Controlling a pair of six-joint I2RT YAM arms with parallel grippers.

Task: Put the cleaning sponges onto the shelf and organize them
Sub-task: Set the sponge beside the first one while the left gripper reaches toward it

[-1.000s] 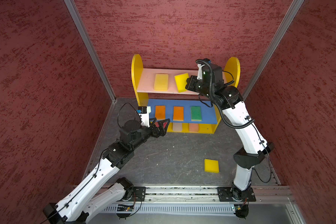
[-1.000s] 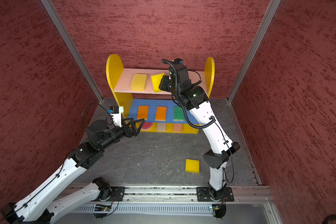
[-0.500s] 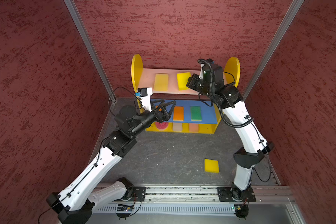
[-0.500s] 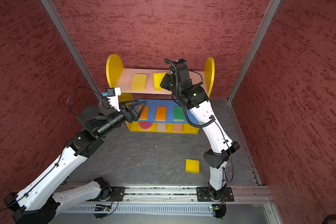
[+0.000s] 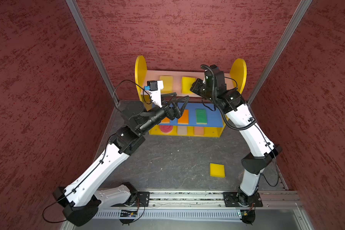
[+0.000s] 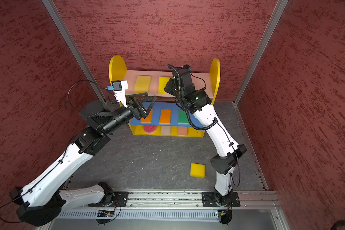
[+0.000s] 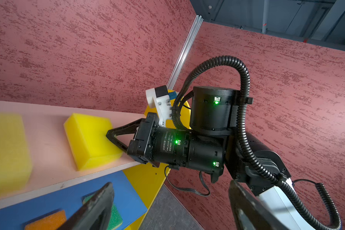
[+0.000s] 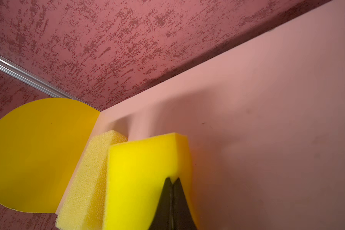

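A: Checked right pincer [image 8: 171, 184]: closed tight, gripping nothing, touching an edge of a bright yellow sponge [image 8: 143, 175] with the tips, on the pink top board [image 8: 267, 119] of the shelf [image 5: 238, 69].
B: Confirmed. Found left pincer [image 5: 181, 95] spread wide, empty, hanging just in front of the shelf, touching nothing.
A: Logged on pink top board: bright yellow sponge, flat, beside a paler yellow sponge [image 5: 166, 83] of coarser foam, close but apart in both top views.
B: Logged on blue board [image 5: 215, 117]: two orange sponges [image 5: 183, 116], one partly hidden behind the left pincer, plus a green-topped sponge [image 5: 201, 116], all in a row.
A: Logged on yellow base [image 5: 213, 131]: round red-pink sponge [image 5: 165, 128], off-white sponge [image 5: 182, 130], peach sponge [image 5: 199, 130], side by side.
B: Spotted one more yellow sponge [image 5: 217, 169] flat on the worktop [image 5: 167, 159], well apart from the shelf, near the right arm [image 5: 253, 139].
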